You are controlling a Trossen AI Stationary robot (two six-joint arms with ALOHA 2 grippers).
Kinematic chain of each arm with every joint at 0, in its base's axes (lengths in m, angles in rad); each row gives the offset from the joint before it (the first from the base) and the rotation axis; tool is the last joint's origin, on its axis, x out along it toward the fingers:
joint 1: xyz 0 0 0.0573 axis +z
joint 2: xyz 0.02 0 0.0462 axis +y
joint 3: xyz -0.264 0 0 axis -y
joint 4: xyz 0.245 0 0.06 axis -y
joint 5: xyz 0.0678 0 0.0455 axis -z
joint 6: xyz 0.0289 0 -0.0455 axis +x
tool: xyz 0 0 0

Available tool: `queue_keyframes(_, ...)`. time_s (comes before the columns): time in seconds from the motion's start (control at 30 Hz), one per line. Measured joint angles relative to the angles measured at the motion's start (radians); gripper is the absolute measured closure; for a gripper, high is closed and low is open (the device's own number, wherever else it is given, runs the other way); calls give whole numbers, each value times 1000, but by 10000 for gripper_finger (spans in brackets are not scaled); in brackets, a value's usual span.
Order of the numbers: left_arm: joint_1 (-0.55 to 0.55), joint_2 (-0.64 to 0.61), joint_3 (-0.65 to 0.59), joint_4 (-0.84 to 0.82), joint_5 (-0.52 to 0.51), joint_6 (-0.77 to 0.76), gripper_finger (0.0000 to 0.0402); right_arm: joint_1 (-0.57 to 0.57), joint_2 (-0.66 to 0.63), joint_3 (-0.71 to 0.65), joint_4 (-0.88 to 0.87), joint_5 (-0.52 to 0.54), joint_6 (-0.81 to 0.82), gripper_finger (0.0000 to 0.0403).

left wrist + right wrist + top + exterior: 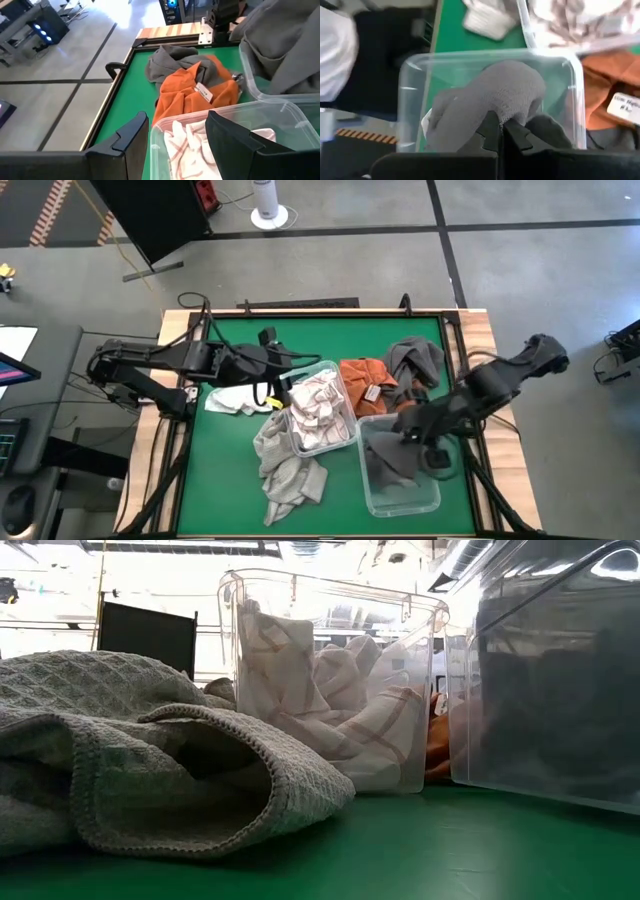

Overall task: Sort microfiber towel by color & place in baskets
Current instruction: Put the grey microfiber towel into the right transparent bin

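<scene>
Two baskets (318, 442) (400, 490), right pincer (502, 131) gripping one grey towel (490, 100)

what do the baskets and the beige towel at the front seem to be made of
Baskets: likely clear glossy plastic, since the towels inside show through and the walls catch glints. Beige towel: looks like soft matte waffle-weave cloth, with a visible grid texture and stitched hem.

The left arm reaches in from the table's left edge, stretched high toward the middle. The left gripper (283, 383) sits there with its two dark fingers (227, 137) spread apart, nothing between them. The right arm comes in from the right edge, bent at the elbow and angled down toward the near right. The right gripper (408, 438) has its fingers pinched together on grey cloth.
</scene>
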Motion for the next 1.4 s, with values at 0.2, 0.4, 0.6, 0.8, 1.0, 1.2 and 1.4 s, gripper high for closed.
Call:
queue_keyframes(0.2,-5,-3,0,-23,-1,3,214,-44,51,-139,129,-62,24,380)
queue_keyframes(0.4,-5,-3,0,-38,-2,8,214,-81,152,-201,158,-90,23,365)
queue_keyframes(0.6,-5,-3,0,-57,-2,8,214,-83,263,-206,164,-139,-1,276)
queue_keyframes(0.8,-5,-3,0,-68,-2,7,214,-78,355,-206,180,-147,3,159)
queue_keyframes(1.0,-14,-3,0,-83,-1,-9,214,-78,400,-197,157,-125,-25,111)
queue_keyframes(1.2,-20,-3,0,-92,0,-13,214,-70,336,-125,96,-142,15,108)
queue_keyframes(1.4,-20,-3,0,-94,0,-16,214,-34,256,-44,18,-74,71,108)
